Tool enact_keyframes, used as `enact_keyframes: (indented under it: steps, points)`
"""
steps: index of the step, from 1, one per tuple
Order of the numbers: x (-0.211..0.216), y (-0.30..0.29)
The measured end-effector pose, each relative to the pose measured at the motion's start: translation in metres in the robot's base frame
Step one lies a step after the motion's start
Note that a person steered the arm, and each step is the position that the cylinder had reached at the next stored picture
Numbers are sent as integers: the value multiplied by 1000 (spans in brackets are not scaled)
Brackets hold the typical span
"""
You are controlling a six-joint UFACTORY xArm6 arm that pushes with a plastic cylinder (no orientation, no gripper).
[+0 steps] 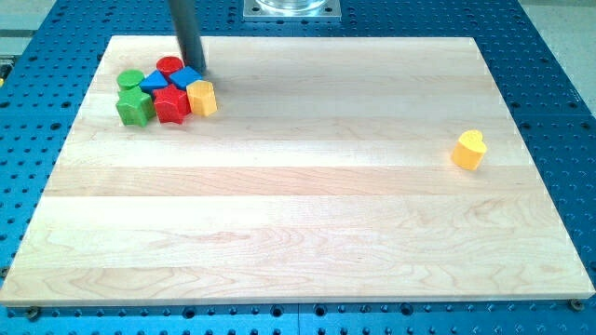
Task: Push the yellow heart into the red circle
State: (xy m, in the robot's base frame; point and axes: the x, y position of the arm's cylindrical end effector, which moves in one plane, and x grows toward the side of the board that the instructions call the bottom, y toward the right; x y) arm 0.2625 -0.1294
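The yellow heart (470, 149) sits alone near the view's right edge of the wooden board (298, 214). The red circle (169, 66) is far away at the view's top left, in a tight cluster of blocks. My tip (198, 71) stands at the top right of that cluster, just right of the red circle and touching or nearly touching the blue block (187, 76). The rod rises out of the view's top.
The cluster also holds a green circle (130, 80), a second blue block (154, 82), a green star-like block (135, 107), a red star-like block (171, 103) and a yellow block (202, 97). A metal mount (292, 8) sits at the view's top centre.
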Motion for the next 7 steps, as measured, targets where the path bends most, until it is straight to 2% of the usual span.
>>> enact_keyframes:
  steps: [1, 2, 3, 4, 5, 6, 7]
  points:
    - [5, 61]
    - [33, 171]
    - [37, 287]
    - [86, 389]
    - [154, 453]
    - [195, 359]
    - [178, 248]
